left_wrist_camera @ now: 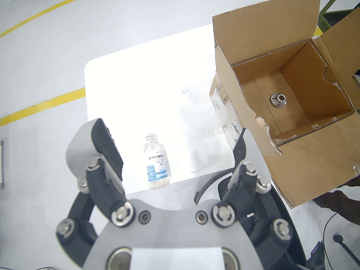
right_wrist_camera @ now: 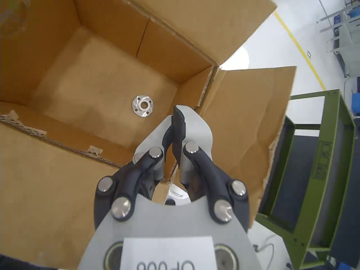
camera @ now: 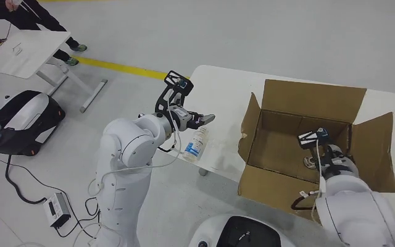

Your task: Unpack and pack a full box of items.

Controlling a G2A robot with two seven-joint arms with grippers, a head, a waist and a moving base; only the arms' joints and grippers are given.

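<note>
One white table [camera: 225, 92] carries one cardboard box [camera: 271, 185], which sits toward the table's 3 o'clock end in the top view with its flaps standing open. The left wrist view looks at the box from the side and takes in paper labels on its outer wall. The right wrist view looks straight down into it and also takes in a green metal cart [right_wrist_camera: 320, 153] beyond one flap.

There are two grippers. The left gripper [left_wrist_camera: 170, 129] is spread wide with nothing between its fingers, and it hangs above the table's edge at about 8 o'clock, well apart from the box. The right gripper [right_wrist_camera: 177, 113] has its fingers pressed together on nothing. It sits inside the box opening, near its middle in the top view, clear of the floor.

One clear plastic bottle [left_wrist_camera: 157, 164] with a blue-and-white label lies at the table's edge, under the left gripper and untouched by it, at 9 o'clock from the box.

One small round metal flange [right_wrist_camera: 143, 106] with a centre hole lies flat on the box floor, apart from the right gripper's tips.
</note>
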